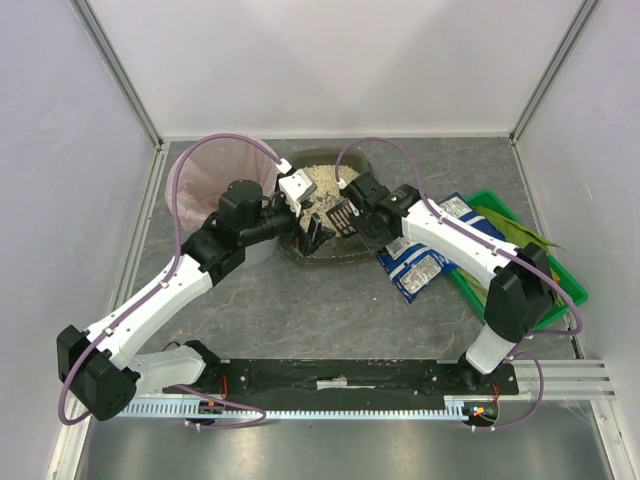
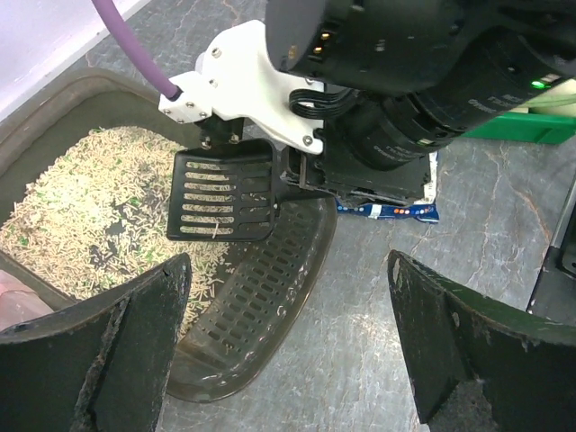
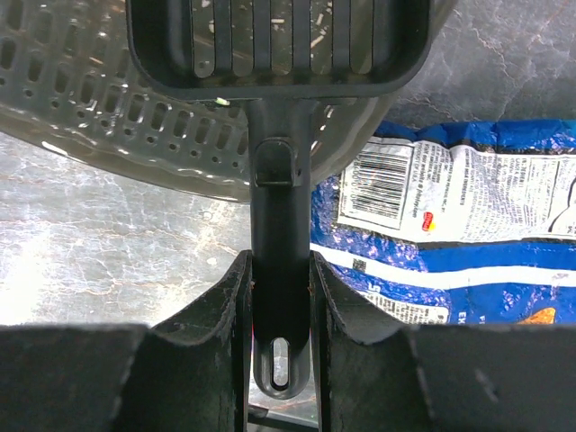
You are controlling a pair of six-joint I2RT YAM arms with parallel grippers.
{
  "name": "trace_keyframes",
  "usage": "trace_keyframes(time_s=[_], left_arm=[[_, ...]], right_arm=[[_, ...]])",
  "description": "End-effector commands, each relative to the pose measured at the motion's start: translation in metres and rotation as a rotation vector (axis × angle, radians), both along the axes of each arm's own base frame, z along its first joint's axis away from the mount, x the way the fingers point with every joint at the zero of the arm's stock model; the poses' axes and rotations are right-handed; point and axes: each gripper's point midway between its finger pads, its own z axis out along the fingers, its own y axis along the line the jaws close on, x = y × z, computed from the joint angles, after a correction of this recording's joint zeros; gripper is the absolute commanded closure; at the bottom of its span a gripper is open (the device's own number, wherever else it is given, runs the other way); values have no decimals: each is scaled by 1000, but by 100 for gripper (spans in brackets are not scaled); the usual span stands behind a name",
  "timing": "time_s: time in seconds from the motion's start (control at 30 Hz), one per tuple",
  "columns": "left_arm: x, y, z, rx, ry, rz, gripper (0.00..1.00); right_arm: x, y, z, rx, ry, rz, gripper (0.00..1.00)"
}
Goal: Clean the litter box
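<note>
The litter box point(image 1: 300, 250) is a dark shallow tray with pale granules point(image 1: 325, 180) at the table's middle back. In the left wrist view its perforated rim point(image 2: 261, 288) lies below a black slotted scoop point(image 2: 220, 193), which is held above the granules point(image 2: 81, 207). My right gripper point(image 1: 355, 212) is shut on the scoop's handle point(image 3: 279, 270); the scoop head point(image 3: 270, 45) hangs over the box's rim point(image 3: 108, 117). My left gripper point(image 2: 288, 351) is open and empty, and hovers over the box's near edge point(image 1: 308, 232).
A round pink-lined bin point(image 1: 225, 180) stands left of the box, against my left arm. A blue snack bag lies right of the box, also seen in the right wrist view point(image 3: 450, 234). A green crate point(image 1: 520, 250) sits at far right.
</note>
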Motion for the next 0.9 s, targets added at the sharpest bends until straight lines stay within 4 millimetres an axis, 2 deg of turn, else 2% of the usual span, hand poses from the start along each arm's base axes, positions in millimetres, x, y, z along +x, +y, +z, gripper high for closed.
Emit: trace_keyframes(time_s=[0.0,0.07,0.13,0.2,0.23,0.33,0.37,0.43,0.47,0.53,0.63,0.67,0.77,0.87], left_arm=[[4,-3,5,4,-41,-11,4],[5,-2,3,13,-41,-7,4],[5,-1,6,11,-50,-5,4],[5,0,6,12,-53,-2,4],[5,1,7,13,-57,-1,4],[5,1,4,18,-49,-2,4],[5,1,4,20,-52,-2,4],[7,1,1,28,-49,4,4],[8,2,0,32,-51,11,4],[9,2,-1,38,-52,15,4],[10,2,-3,42,-49,15,4],[10,2,-2,40,-49,14,4],[9,1,-4,41,-46,11,4],[9,2,-7,48,-43,13,4]], right_arm=[[7,9,37,112,-143,-14,100],[6,10,40,152,-173,-34,100],[-1,12,26,154,-121,-10,100],[-13,5,7,77,-35,3,100],[-12,-2,6,26,-44,-8,100],[-9,-7,29,9,-123,-29,100],[-6,-6,48,53,-179,-46,100],[-4,-7,67,86,-240,-64,100],[-3,-15,79,89,-293,-94,100],[-3,-26,79,61,-325,-117,100],[-15,-36,45,-24,-241,-79,100],[-23,-39,24,-68,-174,-60,100],[-31,-48,-2,-157,-100,-41,100],[-27,-51,1,-175,-119,-54,100]])
